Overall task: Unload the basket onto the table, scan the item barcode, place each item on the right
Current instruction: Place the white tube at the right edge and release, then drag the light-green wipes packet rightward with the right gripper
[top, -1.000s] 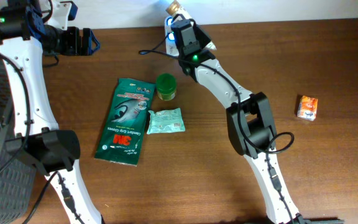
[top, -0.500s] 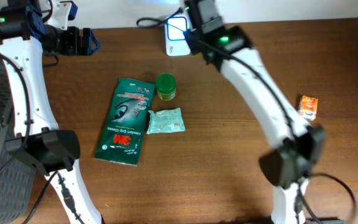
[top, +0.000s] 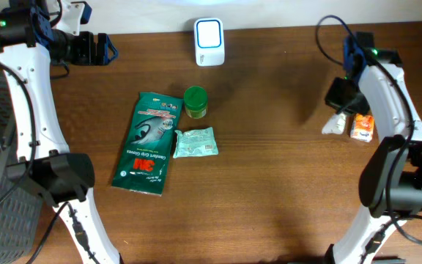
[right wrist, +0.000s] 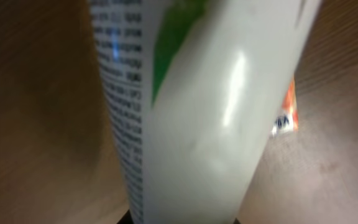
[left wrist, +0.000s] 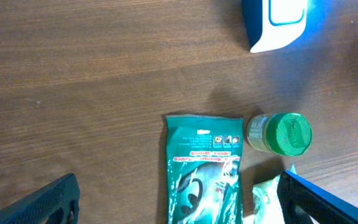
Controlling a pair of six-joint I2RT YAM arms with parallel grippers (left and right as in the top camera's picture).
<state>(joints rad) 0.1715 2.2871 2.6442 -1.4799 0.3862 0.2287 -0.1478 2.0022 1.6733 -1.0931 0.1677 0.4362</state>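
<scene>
The right gripper is clamped on a white tube just beside an orange box, while the left gripper hangs with its jaws wide apart.

Left arm, right arm: white link shells, black joint housings, green status LED each, black cables. Left fingers: black, blue-edged.

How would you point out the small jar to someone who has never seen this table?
In the overhead view, start from the big dark green packet lying left of centre on the table. The jar sits by its top right corner, above a small pale green sachet. It is the only round thing, with a bright green lid; its neighbours are flat pouches.
</scene>
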